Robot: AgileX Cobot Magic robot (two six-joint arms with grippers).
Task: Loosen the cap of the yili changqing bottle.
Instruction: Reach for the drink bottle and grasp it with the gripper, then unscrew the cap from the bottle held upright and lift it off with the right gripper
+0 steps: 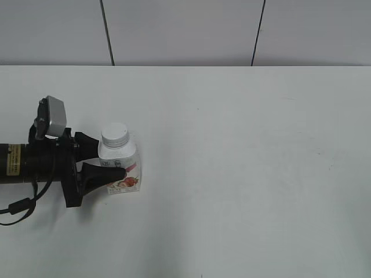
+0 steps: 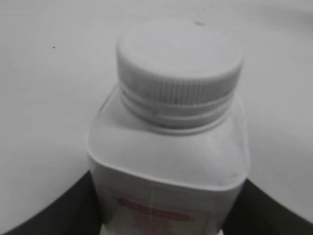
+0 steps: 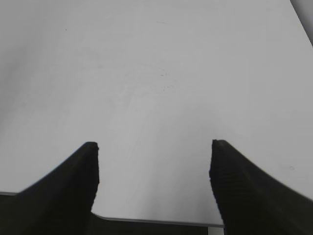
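Note:
The yili changqing bottle [image 1: 123, 162] stands upright at the left of the white table, a squat white bottle with a red strawberry label. Its ribbed white cap [image 1: 114, 134] sits on the neck. My left gripper [image 1: 110, 157] reaches in from the left, one black finger on each side of the bottle's body, pressed against it below the shoulder. In the left wrist view the bottle [image 2: 171, 156] and the cap [image 2: 178, 58] fill the frame between the fingers of the left gripper [image 2: 168, 213]. My right gripper [image 3: 154, 147] is open and empty over bare table; it does not show in the exterior view.
The white table [image 1: 249, 174] stretches to the right of the bottle. A grey panelled wall [image 1: 185, 32] stands behind it. The table's near edge [image 3: 146, 220] shows just under the right gripper.

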